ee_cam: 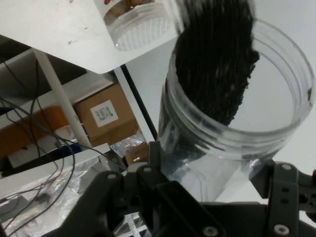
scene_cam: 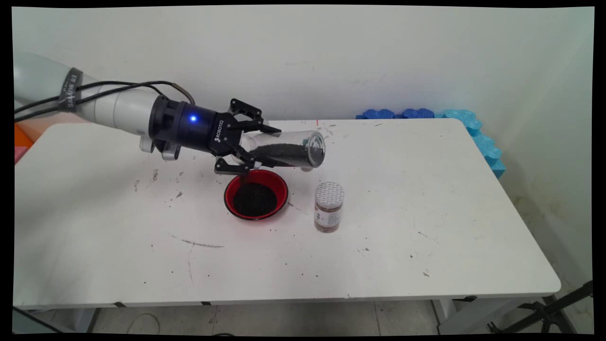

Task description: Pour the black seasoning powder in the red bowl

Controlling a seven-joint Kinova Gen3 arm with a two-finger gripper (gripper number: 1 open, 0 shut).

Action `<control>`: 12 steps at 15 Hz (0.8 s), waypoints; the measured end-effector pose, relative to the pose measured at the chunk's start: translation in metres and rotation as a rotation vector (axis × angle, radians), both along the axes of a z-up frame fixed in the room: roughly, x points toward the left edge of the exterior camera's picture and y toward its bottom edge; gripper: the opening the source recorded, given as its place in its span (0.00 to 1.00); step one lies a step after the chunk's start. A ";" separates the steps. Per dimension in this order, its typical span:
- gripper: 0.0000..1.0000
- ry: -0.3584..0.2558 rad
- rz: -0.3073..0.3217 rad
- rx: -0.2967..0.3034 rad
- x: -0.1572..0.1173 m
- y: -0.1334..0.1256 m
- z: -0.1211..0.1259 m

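Above the bowl: the gripper [scene_cam: 253, 144] holds a clear jar [scene_cam: 289, 149] on its side, 2 fingers pinching it near the mouth.
Contents: black grains fill the jar's lower side.
Bowl: the red bowl [scene_cam: 256, 194] holds grains, directly beneath.
Pour: slow tilting would limit spills.
Room: lidded spice jar [scene_cam: 329, 206] just right; the table [scene_cam: 426, 199] lies open elsewhere.

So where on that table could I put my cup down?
The table's right half beyond the lidded jar is bare, as is the near strip before the red bowl. It is crowded mid-table, where the gripper holds a tilted clear jar above the bowl.
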State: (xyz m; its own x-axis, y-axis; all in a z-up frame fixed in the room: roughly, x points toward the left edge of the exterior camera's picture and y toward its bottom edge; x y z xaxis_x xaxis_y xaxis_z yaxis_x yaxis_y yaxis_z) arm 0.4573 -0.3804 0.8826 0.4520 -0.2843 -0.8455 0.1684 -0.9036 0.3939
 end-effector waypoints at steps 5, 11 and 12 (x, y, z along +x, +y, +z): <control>0.00 0.015 0.031 0.014 0.000 -0.002 0.001; 0.00 0.024 0.048 0.022 -0.001 -0.003 0.002; 0.00 0.025 0.051 0.023 0.000 -0.003 0.002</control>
State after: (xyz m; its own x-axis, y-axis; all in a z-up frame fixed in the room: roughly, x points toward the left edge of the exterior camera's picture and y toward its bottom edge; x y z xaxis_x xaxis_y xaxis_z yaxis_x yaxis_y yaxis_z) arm 0.4568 -0.3835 0.8846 0.4441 -0.2423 -0.8626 0.2235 -0.9023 0.3686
